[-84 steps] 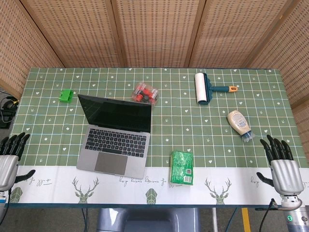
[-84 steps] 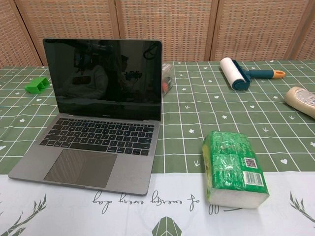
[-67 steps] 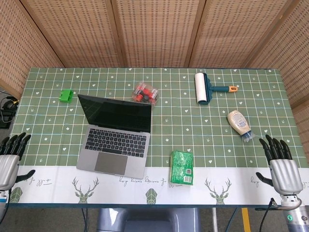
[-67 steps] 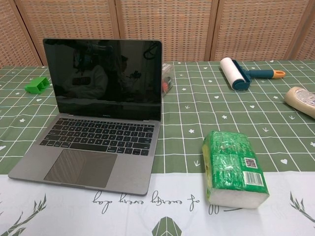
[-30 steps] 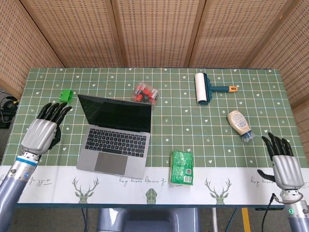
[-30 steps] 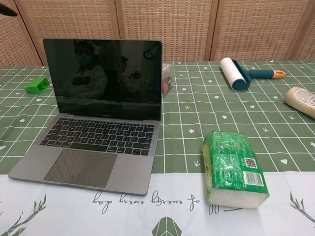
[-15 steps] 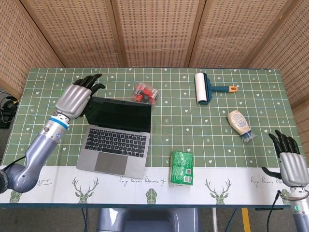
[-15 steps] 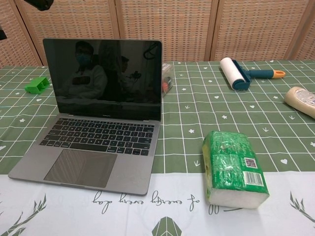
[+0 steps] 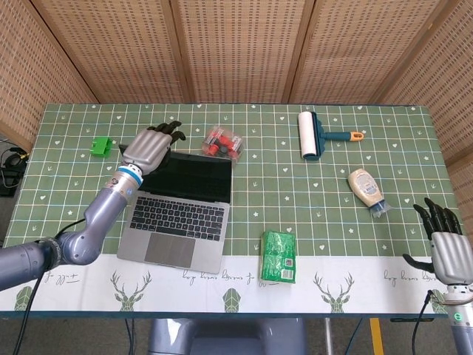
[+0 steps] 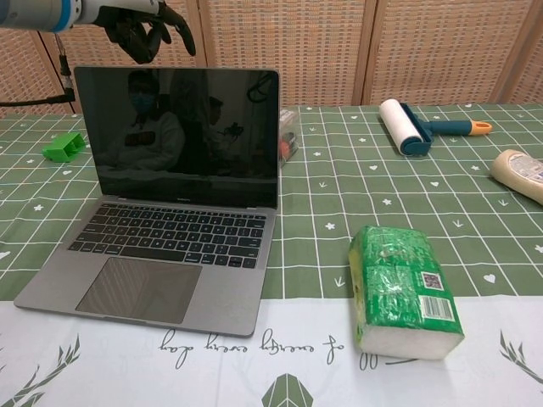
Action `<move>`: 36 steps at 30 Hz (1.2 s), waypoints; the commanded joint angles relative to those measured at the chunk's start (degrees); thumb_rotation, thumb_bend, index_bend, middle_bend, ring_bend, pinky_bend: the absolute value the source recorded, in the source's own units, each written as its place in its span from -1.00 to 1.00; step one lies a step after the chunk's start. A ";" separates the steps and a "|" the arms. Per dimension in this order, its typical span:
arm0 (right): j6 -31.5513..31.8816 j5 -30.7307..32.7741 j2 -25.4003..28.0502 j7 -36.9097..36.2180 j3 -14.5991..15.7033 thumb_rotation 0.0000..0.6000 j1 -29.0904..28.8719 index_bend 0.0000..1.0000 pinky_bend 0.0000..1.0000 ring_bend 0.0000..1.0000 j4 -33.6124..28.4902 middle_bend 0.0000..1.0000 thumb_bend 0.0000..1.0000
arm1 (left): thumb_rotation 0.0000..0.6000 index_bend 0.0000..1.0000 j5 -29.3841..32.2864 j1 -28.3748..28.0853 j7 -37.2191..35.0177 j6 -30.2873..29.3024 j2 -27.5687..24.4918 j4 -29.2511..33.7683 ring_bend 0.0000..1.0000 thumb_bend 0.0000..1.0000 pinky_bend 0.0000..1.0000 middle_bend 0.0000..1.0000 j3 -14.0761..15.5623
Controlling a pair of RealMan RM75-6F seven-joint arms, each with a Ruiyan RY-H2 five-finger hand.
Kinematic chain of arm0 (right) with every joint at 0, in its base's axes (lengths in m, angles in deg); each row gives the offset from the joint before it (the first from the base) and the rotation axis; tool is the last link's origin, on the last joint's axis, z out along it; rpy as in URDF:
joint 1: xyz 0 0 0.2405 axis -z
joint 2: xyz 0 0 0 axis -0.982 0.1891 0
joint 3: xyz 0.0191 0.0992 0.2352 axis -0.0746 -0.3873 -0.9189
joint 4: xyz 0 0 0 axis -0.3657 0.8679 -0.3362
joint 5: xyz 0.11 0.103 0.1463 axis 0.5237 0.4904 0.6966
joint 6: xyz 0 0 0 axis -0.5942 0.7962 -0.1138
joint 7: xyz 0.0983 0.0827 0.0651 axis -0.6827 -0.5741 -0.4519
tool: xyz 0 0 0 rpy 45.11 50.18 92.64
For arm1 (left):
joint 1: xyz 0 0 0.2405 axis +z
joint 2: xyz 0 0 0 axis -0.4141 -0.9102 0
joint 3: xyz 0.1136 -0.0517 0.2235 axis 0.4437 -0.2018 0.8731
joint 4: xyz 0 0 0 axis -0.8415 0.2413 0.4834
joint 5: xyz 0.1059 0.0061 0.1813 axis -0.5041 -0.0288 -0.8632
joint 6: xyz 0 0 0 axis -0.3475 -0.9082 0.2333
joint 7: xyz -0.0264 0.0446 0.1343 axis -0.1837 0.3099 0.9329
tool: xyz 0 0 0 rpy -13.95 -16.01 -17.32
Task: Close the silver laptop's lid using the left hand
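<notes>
We judge the task barely begun: the laptop (image 9: 177, 211) stands fully open and its lid (image 10: 182, 136) is upright, leaning slightly back, so all of the closing is left to do. What we have so far is only the approach.

Nearest us, at about 7 o'clock on the worktop (image 9: 295, 185), lies the laptop's base, with a broad trackpad at the front and dark keys behind it. The case is matte silver-grey. It sits slightly askew to the worktop edge, its front left corner over the white printed border. At 5 o'clock, well apart from it, lies a green packet (image 9: 278, 256).

Farther back rises the lid, its screen black and glossy, mirroring the room in the chest view. Its thin top edge is free, with nothing resting on it.

Just above and behind that edge, toward 10 o'clock, our left hand (image 9: 151, 146) hovers, empty, fingers loosely curled downward and somewhat apart; in the chest view it hangs over the lid's upper left corner without touching it. We cannot tell exactly how far behind the lid it is.

Our right hand (image 9: 446, 248) waits at 4 o'clock over the worktop's front right corner, empty, fingers spread.
</notes>
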State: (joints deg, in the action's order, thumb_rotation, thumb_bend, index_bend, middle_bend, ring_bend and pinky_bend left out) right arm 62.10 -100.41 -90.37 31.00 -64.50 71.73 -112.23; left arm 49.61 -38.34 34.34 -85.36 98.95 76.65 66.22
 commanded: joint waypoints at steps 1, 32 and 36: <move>0.05 0.01 -0.04 -0.04 -0.01 1.00 0.00 -0.73 -0.97 -1.00 0.10 -1.00 -0.80 | 1.00 -0.55 2.70 -2.18 0.25 0.90 1.44 -1.52 -0.78 1.00 -0.56 -0.90 1.73; 0.51 -1.71 -0.21 1.77 1.13 1.00 -0.08 -0.73 -0.96 -1.00 -1.12 -1.00 -0.80 | 1.00 -0.04 -3.06 -2.54 -6.16 -0.41 -7.99 10.67 -0.37 1.00 -0.30 -0.39 6.62; 0.73 -1.97 -0.08 1.77 1.23 1.00 -0.02 -0.73 -0.96 -1.00 -1.37 -1.00 -0.80 | 1.00 -0.04 -4.27 -1.88 -7.18 0.00 -9.30 13.26 -0.36 1.00 -0.29 -0.39 7.30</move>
State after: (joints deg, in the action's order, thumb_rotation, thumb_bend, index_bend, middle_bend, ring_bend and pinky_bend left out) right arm 62.76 -102.30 -90.47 32.77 -63.30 71.68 -113.55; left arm 45.94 -40.56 27.59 -85.54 90.19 89.08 73.17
